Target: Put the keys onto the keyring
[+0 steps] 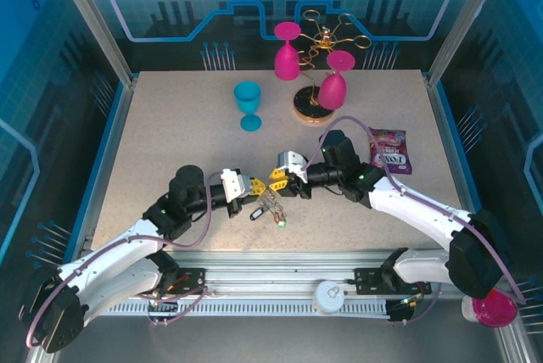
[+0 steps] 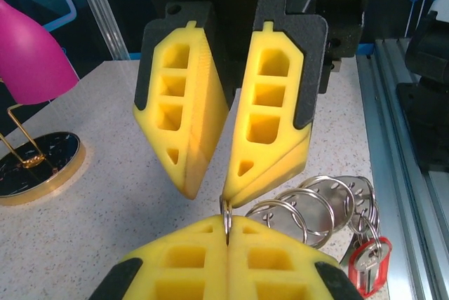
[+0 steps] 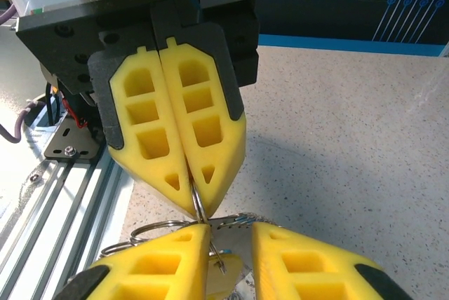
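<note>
Both grippers meet tip to tip above the near middle of the table. My left gripper [image 2: 228, 220] [image 1: 254, 187] is shut on the keyring [image 2: 226, 214], a thin metal ring held edge-on. Several linked silvery rings [image 2: 303, 205] hang to its right, with a red-headed key [image 2: 368, 266] lowest. My right gripper [image 3: 231, 235] [image 1: 280, 179] is open, and one fingertip [image 2: 238, 189] touches the pinched ring. The ring [image 3: 199, 205] and a yellow key head [image 3: 230, 277] sit in its gap. In the top view a green key [image 1: 280, 221] and a black key [image 1: 255, 212] dangle below the grippers.
A blue goblet [image 1: 248, 104] stands at the back middle. Two pink goblets [image 1: 287, 49] [image 1: 333, 85] hang on the gold wire rack [image 1: 327, 39], which has a round base [image 1: 307, 108]. A pink snack packet [image 1: 392, 149] lies right. The metal rail [image 1: 280, 278] runs along the near edge.
</note>
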Robot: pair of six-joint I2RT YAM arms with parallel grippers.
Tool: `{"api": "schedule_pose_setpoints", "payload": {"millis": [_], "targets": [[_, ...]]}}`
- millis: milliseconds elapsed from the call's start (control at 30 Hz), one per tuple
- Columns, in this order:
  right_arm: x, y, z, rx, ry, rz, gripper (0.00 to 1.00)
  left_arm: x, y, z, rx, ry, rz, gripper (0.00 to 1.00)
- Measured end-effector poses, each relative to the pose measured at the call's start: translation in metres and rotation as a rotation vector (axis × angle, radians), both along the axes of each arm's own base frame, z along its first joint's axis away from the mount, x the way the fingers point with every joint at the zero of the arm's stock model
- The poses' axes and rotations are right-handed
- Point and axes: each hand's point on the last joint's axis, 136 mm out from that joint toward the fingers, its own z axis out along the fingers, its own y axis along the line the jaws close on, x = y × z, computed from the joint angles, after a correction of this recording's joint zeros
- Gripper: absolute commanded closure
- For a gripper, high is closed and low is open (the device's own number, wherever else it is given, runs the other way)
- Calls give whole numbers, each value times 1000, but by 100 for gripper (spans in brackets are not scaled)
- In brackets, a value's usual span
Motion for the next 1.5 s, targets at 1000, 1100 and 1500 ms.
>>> {"api": "schedule_pose_setpoints", "payload": {"millis": [1000, 1100, 1500], "targets": [[-1, 4, -7, 30, 49, 31, 100, 4, -1, 7, -41, -2, 10, 100], [-1, 4, -6, 31, 47, 28, 100, 5, -1, 8, -41, -5, 15, 100], [-1, 5, 3, -124, -24, 36, 100, 10, 0, 12, 59, -41, 27, 88]]}}
